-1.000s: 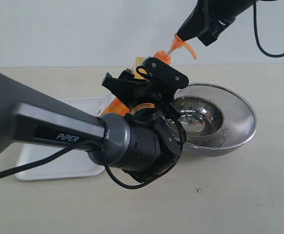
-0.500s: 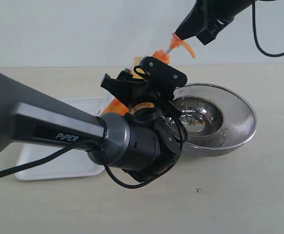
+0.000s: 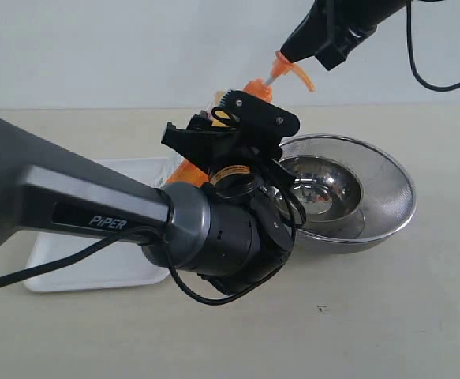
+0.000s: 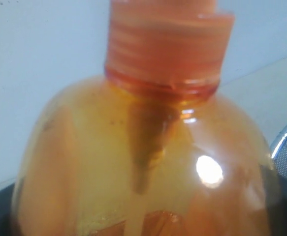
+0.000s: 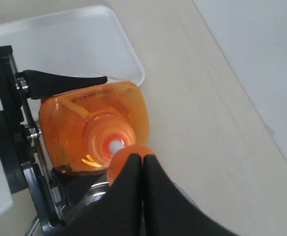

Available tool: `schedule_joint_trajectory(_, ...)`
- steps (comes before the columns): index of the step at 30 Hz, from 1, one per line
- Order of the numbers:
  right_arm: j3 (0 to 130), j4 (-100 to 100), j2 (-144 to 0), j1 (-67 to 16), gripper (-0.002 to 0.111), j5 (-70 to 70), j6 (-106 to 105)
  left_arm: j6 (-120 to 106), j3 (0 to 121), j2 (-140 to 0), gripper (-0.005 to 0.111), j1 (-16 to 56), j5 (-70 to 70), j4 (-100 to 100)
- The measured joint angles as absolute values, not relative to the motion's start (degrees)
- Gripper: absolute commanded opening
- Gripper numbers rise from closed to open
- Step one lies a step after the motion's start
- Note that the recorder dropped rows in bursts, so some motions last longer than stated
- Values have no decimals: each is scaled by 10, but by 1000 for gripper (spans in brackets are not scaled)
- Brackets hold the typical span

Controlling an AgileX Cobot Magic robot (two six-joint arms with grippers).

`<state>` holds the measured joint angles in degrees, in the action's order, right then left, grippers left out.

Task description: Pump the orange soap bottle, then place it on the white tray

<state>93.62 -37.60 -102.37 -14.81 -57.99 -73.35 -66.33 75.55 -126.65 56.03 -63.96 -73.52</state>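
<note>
The orange soap bottle (image 3: 184, 170) leans toward the right, held off the table. My left gripper (image 3: 228, 126) holds its body below the collar. In the left wrist view the bottle's shoulder and ribbed collar (image 4: 143, 162) fill the frame and the jaws are hidden. My right gripper (image 3: 294, 52) is shut, fingertips together, and rests on top of the orange pump head (image 3: 291, 71). From the right wrist view, its tips (image 5: 142, 158) sit on the pump head (image 5: 119, 166), with the white stem visible below. The white tray (image 3: 95, 268) lies on the table to the left, under my left arm.
A large round steel bowl (image 3: 387, 189) stands on the table at the right, just beyond the bottle; its rim shows in the left wrist view too (image 4: 286, 147). My left arm's big dark body (image 3: 214, 237) covers the middle of the exterior view. A pale wall is behind.
The bottle, my left gripper and my right gripper have all shifted slightly up and to the left together. Both grips look unchanged.
</note>
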Motion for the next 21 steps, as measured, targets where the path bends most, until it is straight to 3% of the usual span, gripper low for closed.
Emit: schedule_joint_trajectory(21, 935, -378, -1021, -172, 0, -556, -741, -632, 756, -1254, 5, 560, -641, -754)
